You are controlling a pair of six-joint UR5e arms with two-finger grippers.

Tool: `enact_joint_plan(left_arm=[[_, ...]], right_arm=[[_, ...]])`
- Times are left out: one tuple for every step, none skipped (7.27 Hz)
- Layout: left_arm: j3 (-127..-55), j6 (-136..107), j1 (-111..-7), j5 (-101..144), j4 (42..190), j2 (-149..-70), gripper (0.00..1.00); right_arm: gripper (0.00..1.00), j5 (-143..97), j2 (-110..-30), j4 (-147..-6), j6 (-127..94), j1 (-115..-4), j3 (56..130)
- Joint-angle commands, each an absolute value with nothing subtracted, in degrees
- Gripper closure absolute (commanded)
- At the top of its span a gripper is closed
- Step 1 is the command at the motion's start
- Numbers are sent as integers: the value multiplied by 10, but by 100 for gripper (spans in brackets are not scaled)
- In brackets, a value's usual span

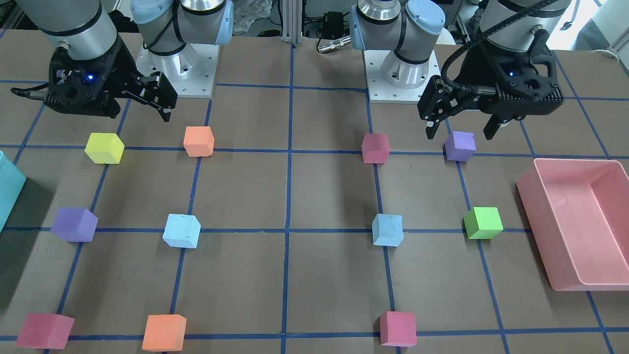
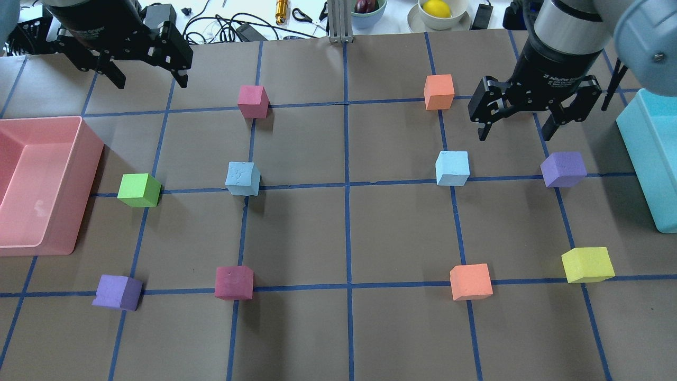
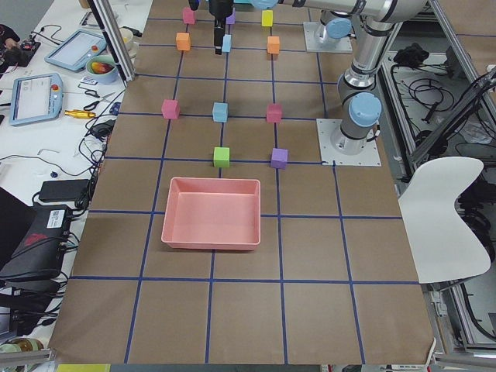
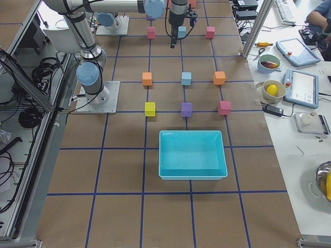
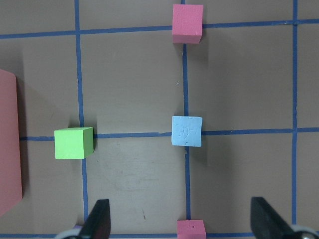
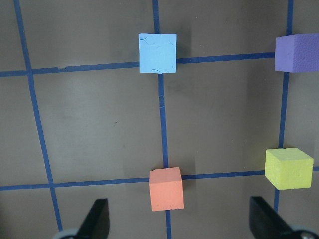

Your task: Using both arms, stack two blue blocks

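Brown table (image 2: 344, 328), gridded in blue tape, seen from overhead. The left gripper (image 2: 152, 82) hangs wide open and empty, with the first blue block (image 2: 243, 179) at its 4 o'clock. Further right, the second blue block (image 2: 452, 168) sits at 8 o'clock from the right gripper (image 2: 514, 135), likewise spread and empty.

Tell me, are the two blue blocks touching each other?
Apart. The overhead view shows the left blue block and the right blue block separated by a wide stretch of table, each on its own tape crossing.

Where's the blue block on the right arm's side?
In the overhead view's right half, that blue block sits on a tape line, left of the purple cube.
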State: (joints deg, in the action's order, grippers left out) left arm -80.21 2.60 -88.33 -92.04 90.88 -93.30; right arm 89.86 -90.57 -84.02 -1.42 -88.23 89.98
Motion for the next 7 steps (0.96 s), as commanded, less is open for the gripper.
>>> enact_joint_plan(left_arm=[[-804,26,-883,-920,909,-932,0],[-804,26,-883,-920,909,-931,0],[-804,26,-883,-920,909,-931,0],[-807,25,-884,-921,910,-934,0],[-813,23,-886,-920,909,-937,0],[-827,28,-886,-921,909,-935,0],[-847,29,-885,-921,904,-933,0]], right_arm=[[0,899,-905,-840,-13,-882,900],[0,900,-905,-840,-13,-882,901],[0,908,-905,-839,-12,-882,900],[0,907,-905,-839,-11,-882,900],[0,906,-905,-836,-9,-880,900],[0,906,-907,-834,-7,-882,902],[0,907,-907,-833,-7,-882,905]])
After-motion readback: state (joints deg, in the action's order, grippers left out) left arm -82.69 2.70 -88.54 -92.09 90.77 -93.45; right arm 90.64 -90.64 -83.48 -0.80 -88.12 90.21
